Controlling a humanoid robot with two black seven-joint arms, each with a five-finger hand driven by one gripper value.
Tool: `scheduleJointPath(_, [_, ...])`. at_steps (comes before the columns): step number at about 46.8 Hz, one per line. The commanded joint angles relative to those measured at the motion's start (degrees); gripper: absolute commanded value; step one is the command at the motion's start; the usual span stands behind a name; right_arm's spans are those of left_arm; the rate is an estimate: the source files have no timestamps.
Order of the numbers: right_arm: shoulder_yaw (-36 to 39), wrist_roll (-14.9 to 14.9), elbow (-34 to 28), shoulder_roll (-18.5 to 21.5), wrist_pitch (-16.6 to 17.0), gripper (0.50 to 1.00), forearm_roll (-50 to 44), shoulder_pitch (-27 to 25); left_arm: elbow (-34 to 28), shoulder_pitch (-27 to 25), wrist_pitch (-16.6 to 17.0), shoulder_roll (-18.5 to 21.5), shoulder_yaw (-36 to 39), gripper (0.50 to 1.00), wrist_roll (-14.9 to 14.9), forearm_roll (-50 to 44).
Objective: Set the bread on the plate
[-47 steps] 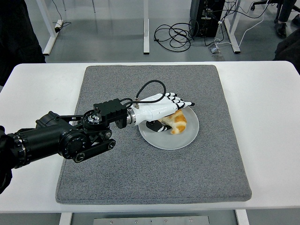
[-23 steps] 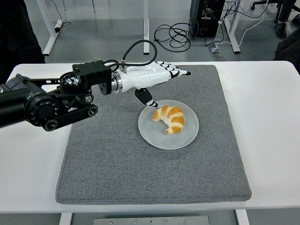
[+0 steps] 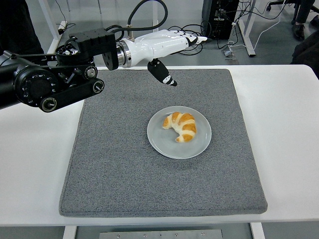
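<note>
The croissant (image 3: 180, 126) lies on the round grey plate (image 3: 199, 147), a little toward the plate's far-left part, its curved back turned to the right and its two tips pointing left and down. Nothing touches it. The plate sits on the grey felt mat (image 3: 124, 174), slightly right of the mat's middle, and the mat covers most of the white table (image 3: 289, 149).

The left hand (image 3: 167, 45) is raised over the mat's far edge, well apart from the plate and up-left of it. Its white fingers (image 3: 187, 37) are stretched out nearly straight, pointing right, and the thumb (image 3: 162, 73) hangs down toward the mat — the hand is spread and holds nothing. The palm side is turned away from the camera, so its underside cannot be made out. A black cable (image 3: 142, 12) loops up from the wrist and is cut off by the top edge of the picture. The black forearm (image 3: 55, 79) runs off the left edge, so the rest of the arm is hidden.

Beyond the table, floor cables (image 3: 182, 35) lie coiled between white desk legs (image 3: 155, 27) — partly hidden behind the fingers. Dark shapes at the top-left and top-right corners are cropped and too incomplete to identify.
</note>
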Motion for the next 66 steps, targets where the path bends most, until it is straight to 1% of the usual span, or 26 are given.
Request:
scheduleJointPath(1, [0.0,0.0,0.0,0.0,0.0,1.0,0.0,0.0,0.2,0.5,0.0,0.2,0.0,0.972,0.3,-1.4])
scheduleJointPath(6, [0.0,0.0,0.0,0.0,0.0,1.0,0.0,0.0,1.7,2.5,0.0,0.2,0.0,0.972,0.4,-7.5])
scheduleJointPath(13, [0.0,-0.1,0.0,0.0,0.0,1.0,0.0,0.0,3.8,3.3,0.0,0.2,-0.7,0.972,0.4,-22.0])
scheduleJointPath(16, [0.0,0.0,0.0,0.0,0.0,1.0,0.0,0.0,6.3,3.7,0.0,-0.1,-2.1,0.972,0.4,-28.9])
scheduleJointPath(20, [0.0,0.0,0.0,0.0,0.0,1.0,0.0,0.0,11.3,5.0,-0.2,-0.5,-3.6,0.972,0.5,-37.8])
scheduleJointPath(25, [0.0,0.0,0.0,0.0,0.0,1.0,0.0,0.0,16.6,7.4,-1.5,-1.0,-5.8,0.972,0.4,-47.2])
scheduleJointPath(28, [0.0,0.0,0.0,0.0,0.0,1.0,0.0,0.0,20.9,9.8,-2.9,-2.2,-7.8,0.972,0.3,-50.9])
scheduleJointPath(31, [0.0,0.0,0.0,0.0,0.0,1.0,0.0,0.0,26.3,12.5,-5.2,-4.6,-10.8,0.972,0.3,-54.0])
scheduleJointPath(34, [0.0,0.0,0.0,0.0,0.0,1.0,0.0,0.0,31.6,14.5,-7.7,-7.4,-15.6,0.972,0.4,-56.9])
scheduleJointPath(40, [0.0,0.0,0.0,0.0,0.0,1.0,0.0,0.0,42.0,17.7,-14.8,-11.2,-25.5,0.972,0.5,-61.6])
scheduleJointPath(43, [0.0,0.0,0.0,0.0,0.1,1.0,0.0,0.0,44.9,18.3,-16.4,-12.6,-30.0,0.972,0.6,-63.5])
scheduleJointPath(49, [-0.1,0.0,1.2,0.0,0.2,1.0,0.1,0.0,45.6,19.9,-16.6,-13.0,-36.2,0.972,1.9,-66.9])
scheduleJointPath(52, [0.0,0.0,0.2,0.0,-0.1,1.0,0.0,0.0,45.6,20.5,-17.0,-13.3,-38.3,0.972,2.2,-68.2])
scheduleJointPath(55, [0.0,0.0,-0.5,0.0,-0.1,1.0,0.0,0.0,45.6,20.9,-17.1,-13.4,-39.6,0.972,2.6,-69.1])
scheduleJointPath(59, [-0.1,-0.1,-1.0,0.0,0.0,1.0,0.0,0.0,45.6,21.2,-17.5,-14.3,-41.3,0.974,4.3,-70.8])
scheduleJointPath(61, [-0.1,0.0,-0.8,0.0,0.1,1.0,0.1,0.0,45.6,21.6,-18.2,-14.7,-42.1,0.972,4.9,-71.5])
scheduleJointPath(66, [0.2,-0.1,-0.6,0.0,0.1,1.0,0.1,0.0,45.6,22.6,-18.9,-15.1,-43.9,0.972,4.9,-72.9])
